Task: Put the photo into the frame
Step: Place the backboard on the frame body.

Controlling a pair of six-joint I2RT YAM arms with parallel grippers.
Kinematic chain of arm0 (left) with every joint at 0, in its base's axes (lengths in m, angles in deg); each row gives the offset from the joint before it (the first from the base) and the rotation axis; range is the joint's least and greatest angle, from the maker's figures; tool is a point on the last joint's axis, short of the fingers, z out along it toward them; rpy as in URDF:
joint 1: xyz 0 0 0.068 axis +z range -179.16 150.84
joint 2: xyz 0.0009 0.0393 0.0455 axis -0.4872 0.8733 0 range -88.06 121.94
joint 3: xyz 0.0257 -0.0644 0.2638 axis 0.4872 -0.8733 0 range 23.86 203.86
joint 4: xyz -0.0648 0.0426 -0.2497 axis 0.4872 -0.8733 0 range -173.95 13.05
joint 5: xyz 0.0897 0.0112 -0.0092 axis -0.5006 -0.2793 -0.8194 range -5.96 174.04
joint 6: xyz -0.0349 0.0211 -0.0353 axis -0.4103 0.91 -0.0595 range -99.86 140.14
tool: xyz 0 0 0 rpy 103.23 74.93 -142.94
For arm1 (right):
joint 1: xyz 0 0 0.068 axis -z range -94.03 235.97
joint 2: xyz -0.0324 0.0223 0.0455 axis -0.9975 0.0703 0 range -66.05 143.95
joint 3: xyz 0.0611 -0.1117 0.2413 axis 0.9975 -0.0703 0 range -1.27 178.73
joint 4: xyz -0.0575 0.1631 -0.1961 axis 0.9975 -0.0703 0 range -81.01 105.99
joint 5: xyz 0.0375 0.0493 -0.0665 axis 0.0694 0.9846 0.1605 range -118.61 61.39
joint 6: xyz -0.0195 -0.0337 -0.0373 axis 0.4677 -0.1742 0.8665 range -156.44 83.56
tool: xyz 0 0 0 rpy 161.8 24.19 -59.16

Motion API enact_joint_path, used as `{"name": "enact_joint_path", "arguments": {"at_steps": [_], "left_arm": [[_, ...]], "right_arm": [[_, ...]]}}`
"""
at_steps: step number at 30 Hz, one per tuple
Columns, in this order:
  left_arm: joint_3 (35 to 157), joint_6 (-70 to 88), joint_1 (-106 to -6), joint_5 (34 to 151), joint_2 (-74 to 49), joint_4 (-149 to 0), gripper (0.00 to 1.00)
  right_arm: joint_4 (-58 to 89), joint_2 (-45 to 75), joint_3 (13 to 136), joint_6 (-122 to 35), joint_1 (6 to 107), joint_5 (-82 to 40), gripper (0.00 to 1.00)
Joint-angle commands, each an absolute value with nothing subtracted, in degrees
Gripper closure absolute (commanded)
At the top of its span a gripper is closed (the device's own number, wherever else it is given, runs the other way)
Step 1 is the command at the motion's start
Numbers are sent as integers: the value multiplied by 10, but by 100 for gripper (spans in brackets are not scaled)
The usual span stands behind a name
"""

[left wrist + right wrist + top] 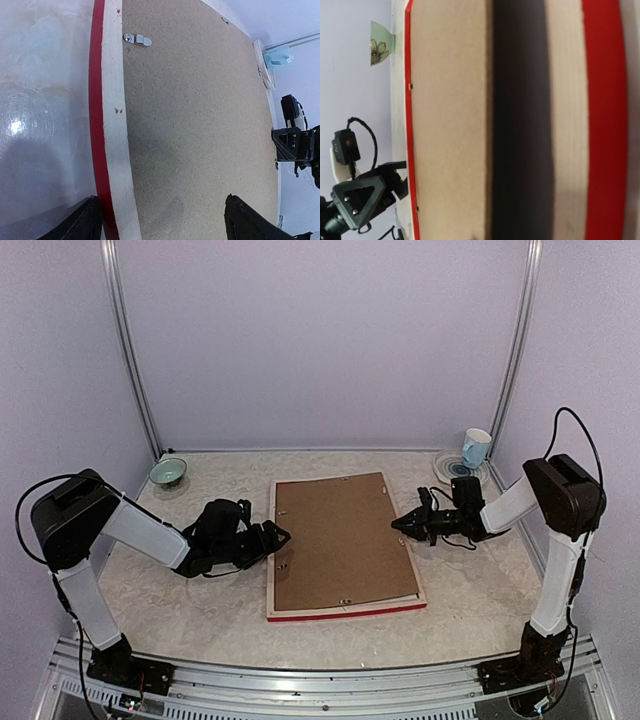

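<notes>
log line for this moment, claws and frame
frame: face down, backing board in | left claw: open over left edge | right claw: shut near right edge | photo: unseen

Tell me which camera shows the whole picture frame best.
The top view: the frame lies whole on the table, back up, brown board in it. The left wrist view shows part of the board, one red edge, its pale wood strip and a metal clip. The right wrist view shows a close, partial stretch of board and red edge.
</notes>
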State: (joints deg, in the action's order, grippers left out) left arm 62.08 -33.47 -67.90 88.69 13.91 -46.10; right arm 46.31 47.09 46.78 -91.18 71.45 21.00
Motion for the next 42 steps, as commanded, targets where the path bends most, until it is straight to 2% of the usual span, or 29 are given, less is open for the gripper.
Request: {"name": "enact_joint_path", "arguments": {"at_steps": [1, 4, 12, 18, 31, 42], "left_arm": [[612, -336, -684, 909, 148, -459, 17], [611, -336, -684, 909, 146, -459, 17], [612, -337, -684, 911, 148, -457, 17], [613, -337, -683, 912, 146, -458, 17], [618, -338, -685, 911, 140, -464, 17], [623, -337, -687, 908, 141, -470, 17]], "right_arm": [[435, 479, 479, -889, 691, 169, 100], [402, 467, 483, -867, 691, 156, 94], [303, 433, 503, -806, 686, 102, 70], [253, 414, 516, -774, 674, 70, 61], [91, 381, 612, -688, 623, -37, 55], [21, 377, 653, -651, 597, -99, 52]]}}
